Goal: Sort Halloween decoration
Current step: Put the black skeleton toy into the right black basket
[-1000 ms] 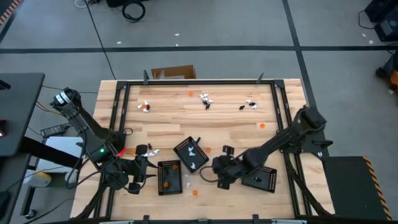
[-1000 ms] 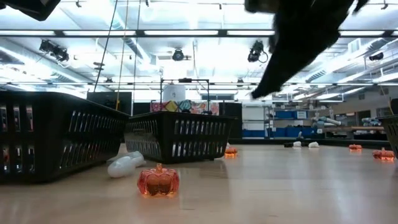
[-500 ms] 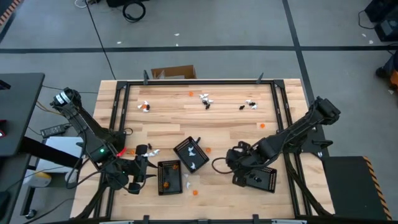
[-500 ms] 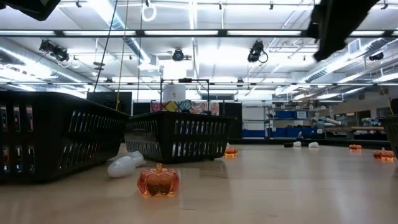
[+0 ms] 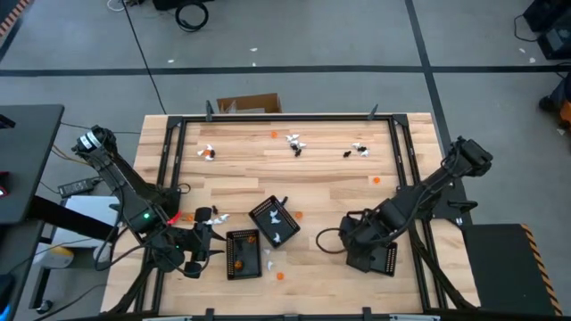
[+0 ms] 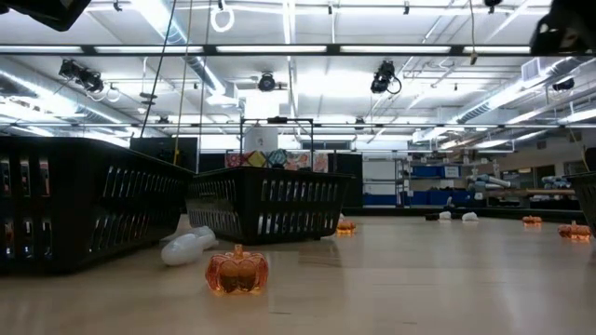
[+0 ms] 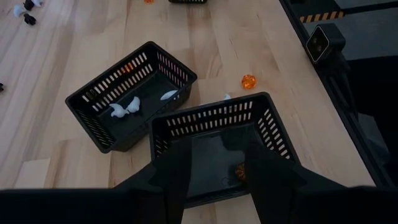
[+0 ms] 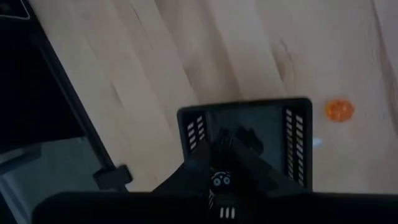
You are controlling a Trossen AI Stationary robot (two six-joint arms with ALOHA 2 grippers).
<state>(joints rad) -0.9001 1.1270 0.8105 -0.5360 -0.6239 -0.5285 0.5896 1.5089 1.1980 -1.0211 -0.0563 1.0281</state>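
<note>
From table height, a translucent orange pumpkin piece [image 6: 237, 271] sat nearest on the light wooden surface [image 6: 400, 279], with a white plastic piece [image 6: 186, 247] lying just behind it beside two black slotted plastic baskets [image 6: 265, 205]. That level view showed almost nothing of either arm.

From above, the left end effector [image 5: 198, 254] hung at the near left corner, just beside one basket [image 5: 243, 254]. Its wrist camera showed the fingers [image 7: 177, 180] partly open over that basket, where one orange piece [image 7: 240, 173] lay inside. The neighbouring tilted basket [image 7: 127, 93] held white pieces [image 7: 124, 109], which the level view hid behind its wall.

The right end effector [image 5: 357, 245] stood over a third black basket [image 5: 379, 257] at the near right. Only its wrist camera showed a small black piece with white eyes [image 8: 219, 182] pinched between the nearly closed fingers [image 8: 198, 158], above that basket [image 8: 199, 115], an orange piece [image 8: 339, 109] lying beyond.

Farther off, the overhead view showed scattered white, black and orange pieces [image 5: 294, 143] along the far side.
</note>
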